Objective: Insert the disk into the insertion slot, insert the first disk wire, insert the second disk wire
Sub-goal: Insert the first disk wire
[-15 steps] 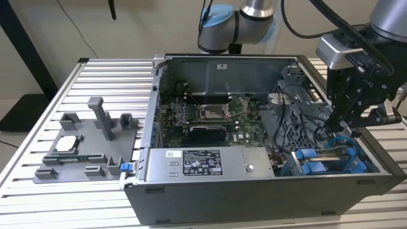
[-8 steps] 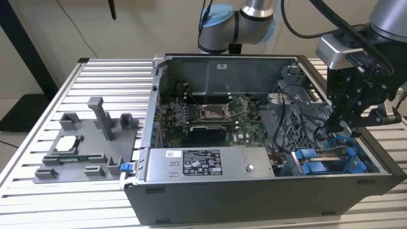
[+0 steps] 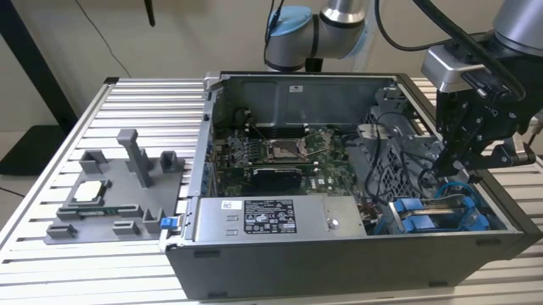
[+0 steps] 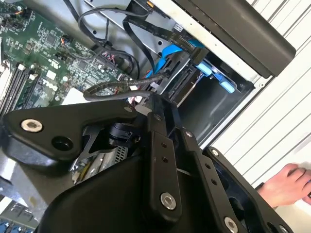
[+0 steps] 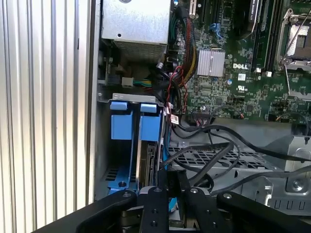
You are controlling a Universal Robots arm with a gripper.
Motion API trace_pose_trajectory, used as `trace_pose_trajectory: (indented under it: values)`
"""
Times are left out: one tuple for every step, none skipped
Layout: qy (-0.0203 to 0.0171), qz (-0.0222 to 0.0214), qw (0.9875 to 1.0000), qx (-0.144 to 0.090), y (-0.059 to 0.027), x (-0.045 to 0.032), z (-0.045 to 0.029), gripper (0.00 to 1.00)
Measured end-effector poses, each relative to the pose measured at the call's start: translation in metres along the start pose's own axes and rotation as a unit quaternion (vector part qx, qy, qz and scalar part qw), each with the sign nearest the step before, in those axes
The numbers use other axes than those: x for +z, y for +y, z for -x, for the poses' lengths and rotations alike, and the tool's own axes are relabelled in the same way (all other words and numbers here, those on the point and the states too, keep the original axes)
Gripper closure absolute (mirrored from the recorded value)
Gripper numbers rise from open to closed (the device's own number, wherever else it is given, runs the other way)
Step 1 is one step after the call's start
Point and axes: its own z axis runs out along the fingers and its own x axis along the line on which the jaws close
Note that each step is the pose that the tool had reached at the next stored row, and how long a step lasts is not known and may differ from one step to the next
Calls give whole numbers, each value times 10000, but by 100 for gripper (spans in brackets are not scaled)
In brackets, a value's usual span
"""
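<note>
Matte black hand (image 5: 172, 183) hangs above blue plastic-framed metal disk (image 5: 149, 130).

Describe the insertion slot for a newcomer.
Start at the open computer case on the slatted table. Go to its near corner on the exterior view's right, beside the grey power supply box: the insertion slot alone has bright blue plastic tabs.

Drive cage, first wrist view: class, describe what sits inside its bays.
In the insertion slot beside the cables, what looks like the disk stands edge-on behind a blue tab. The end effector covers part of it.
</note>
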Motion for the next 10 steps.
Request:
trace_pose_trajectory:
  values:
    - [0,0,10000,1,-1,0,0,100]
    - [0,1,10000,0,-7,0,0,100]
    - [-1,7,10000,1,-15,1,-1,100]
    - [-2,18,10000,1,-29,3,-2,100]
    - [-2,34,10000,2,-47,4,-2,100]
    - [-2,58,10000,3,-70,5,-3,100]
    - [-4,88,10000,5,-98,8,-5,100]
    - [-5,119,9999,7,-126,10,-8,100]
    - [-7,156,9999,9,-158,13,-11,100]
    - [-8,194,9998,10,-190,16,-16,100]
